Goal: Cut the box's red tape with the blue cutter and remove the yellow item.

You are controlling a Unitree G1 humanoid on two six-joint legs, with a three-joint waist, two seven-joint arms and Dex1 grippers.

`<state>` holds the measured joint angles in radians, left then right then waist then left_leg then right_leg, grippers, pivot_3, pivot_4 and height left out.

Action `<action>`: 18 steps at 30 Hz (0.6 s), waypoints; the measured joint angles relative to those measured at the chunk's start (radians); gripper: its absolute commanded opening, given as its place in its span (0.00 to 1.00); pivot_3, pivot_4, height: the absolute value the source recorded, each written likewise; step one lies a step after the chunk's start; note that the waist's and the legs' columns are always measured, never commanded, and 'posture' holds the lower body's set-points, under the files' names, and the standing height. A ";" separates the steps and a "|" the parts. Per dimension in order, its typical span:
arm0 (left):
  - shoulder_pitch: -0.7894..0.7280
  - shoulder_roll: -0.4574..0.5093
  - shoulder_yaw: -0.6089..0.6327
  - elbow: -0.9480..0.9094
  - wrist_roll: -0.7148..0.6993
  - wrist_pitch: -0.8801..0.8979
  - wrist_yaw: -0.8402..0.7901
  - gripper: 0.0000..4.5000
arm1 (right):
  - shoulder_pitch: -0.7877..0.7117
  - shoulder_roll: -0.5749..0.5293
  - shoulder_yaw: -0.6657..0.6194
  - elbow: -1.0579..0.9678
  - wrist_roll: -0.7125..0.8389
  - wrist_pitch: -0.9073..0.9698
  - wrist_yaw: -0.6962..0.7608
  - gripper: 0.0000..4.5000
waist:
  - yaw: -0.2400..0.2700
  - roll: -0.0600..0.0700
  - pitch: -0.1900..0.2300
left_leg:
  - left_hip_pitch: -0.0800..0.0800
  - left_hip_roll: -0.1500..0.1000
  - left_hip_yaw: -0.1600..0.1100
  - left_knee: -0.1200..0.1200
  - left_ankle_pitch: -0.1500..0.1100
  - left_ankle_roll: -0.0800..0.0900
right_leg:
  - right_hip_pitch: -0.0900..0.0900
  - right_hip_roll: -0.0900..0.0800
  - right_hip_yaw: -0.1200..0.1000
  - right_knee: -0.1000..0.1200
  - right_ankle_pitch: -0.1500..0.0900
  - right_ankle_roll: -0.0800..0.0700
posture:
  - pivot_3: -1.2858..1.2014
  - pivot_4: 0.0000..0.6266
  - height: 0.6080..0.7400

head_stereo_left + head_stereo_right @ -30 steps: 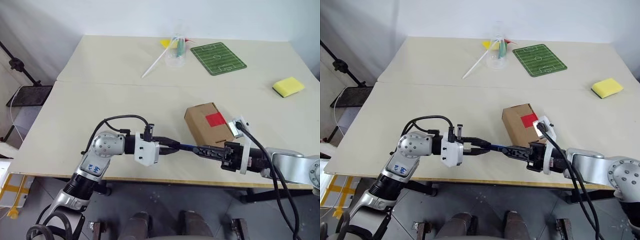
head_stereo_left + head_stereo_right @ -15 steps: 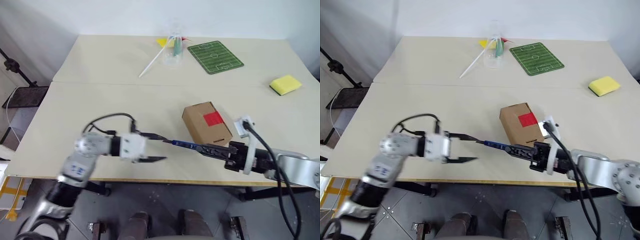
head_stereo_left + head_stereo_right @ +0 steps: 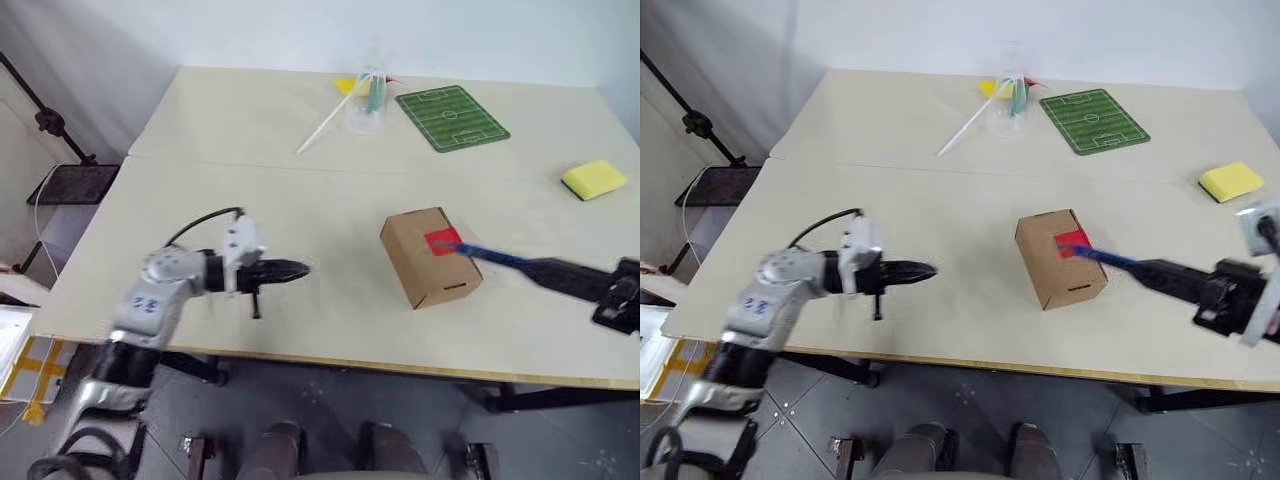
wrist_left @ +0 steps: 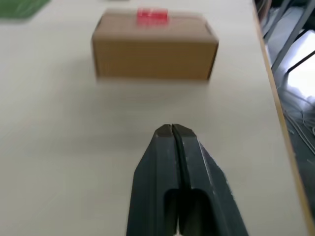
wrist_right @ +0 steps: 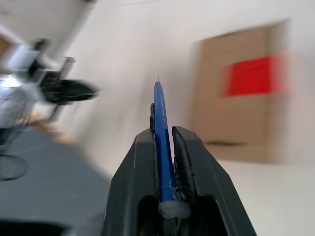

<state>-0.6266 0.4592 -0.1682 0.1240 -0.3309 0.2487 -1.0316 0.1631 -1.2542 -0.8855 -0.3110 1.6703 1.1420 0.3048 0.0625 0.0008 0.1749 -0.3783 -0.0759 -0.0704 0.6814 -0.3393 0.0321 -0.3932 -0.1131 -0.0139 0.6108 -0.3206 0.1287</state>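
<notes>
The brown box [image 3: 425, 262] sits near the table's front right, with the red tape [image 3: 441, 241] on its top face. My right gripper [image 3: 532, 267] is shut on the blue cutter [image 3: 490, 256], which reaches in from the right. Its tip lies over the red tape; whether it touches I cannot tell. In the right wrist view the cutter [image 5: 161, 118] stands between the fingers, with the box [image 5: 236, 123] beyond. My left gripper [image 3: 303, 268] is shut and holds nothing. It points at the box [image 4: 155, 46] from a short way to its left. The yellow item is hidden.
At the back of the table lie a green football-pitch mat [image 3: 452, 117], a clear cup [image 3: 368, 98] holding sticks, a long white stick [image 3: 322, 127] and a yellow scrap [image 3: 347, 85]. A yellow sponge [image 3: 596, 179] lies at the far right. The table's front edge [image 3: 330, 360] runs just below both grippers.
My left gripper opened, let go of the cutter, drew back to the left and shut. My right gripper swung right and up with the cutter, so its tip now lies over the red tape.
</notes>
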 measured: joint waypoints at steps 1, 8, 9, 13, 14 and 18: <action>-0.040 -0.039 -0.014 0.038 0.020 -0.013 0.015 0.00 | -0.017 -0.018 -0.001 0.018 -0.044 0.002 0.005 0.04 | -0.002 0.000 0.000 | 0.000 0.000 0.000 0.000 0.000 0.000 | 0.000 0.000 -0.001 0.001 0.000 0.000 | 0.52 0.24 1.00; -0.374 -0.321 -0.061 0.443 0.149 -0.065 0.151 0.00 | -0.300 -0.161 0.270 0.108 -0.230 -0.028 0.053 0.04 | -0.015 -0.002 0.001 | -0.002 0.001 0.006 0.001 0.002 0.001 | -0.004 0.001 -0.009 0.001 0.001 0.003 | 0.52 0.24 1.00; -0.433 -0.366 -0.079 0.506 0.179 -0.075 0.171 0.00 | -0.390 -0.162 0.347 0.118 -0.247 -0.039 0.052 0.04 | -0.015 -0.002 0.002 | -0.002 0.001 0.006 0.001 0.002 0.001 | -0.004 0.000 -0.008 0.000 0.002 0.003 | 0.52 0.24 1.00; -0.525 -0.433 -0.087 0.649 0.239 -0.125 0.227 0.00 | -0.604 -0.116 0.543 0.152 -0.312 -0.033 0.043 0.04 | -0.022 -0.003 0.002 | -0.011 0.000 0.007 0.000 0.002 0.000 | -0.016 -0.001 -0.007 0.004 0.002 0.004 | 0.52 0.24 1.00; -0.539 -0.444 -0.085 0.697 0.253 -0.121 0.246 0.00 | -0.659 -0.093 0.599 0.167 -0.341 -0.021 0.041 0.04 | -0.023 -0.003 0.003 | -0.013 0.000 0.008 0.001 0.002 0.000 | -0.020 -0.001 -0.007 0.007 0.002 0.004 | 0.52 0.24 1.00; -0.560 -0.473 -0.094 0.789 0.305 -0.133 0.274 0.00 | -0.792 -0.034 0.729 0.191 -0.426 0.027 0.055 0.04 | -0.015 -0.003 0.003 | -0.019 0.000 0.011 0.002 0.002 0.000 | -0.030 -0.001 -0.008 0.014 0.002 0.004 | 0.52 0.24 1.00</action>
<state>-1.1866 -0.0138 -0.2622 0.9127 -0.0263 0.1161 -0.7576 -0.6286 -1.2882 -0.1568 -0.1202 1.2441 1.1691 0.3598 0.0471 -0.0026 0.1774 -0.3973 -0.0759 -0.0598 0.6830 -0.3371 0.0316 -0.4233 -0.1141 -0.0218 0.6249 -0.3187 0.1326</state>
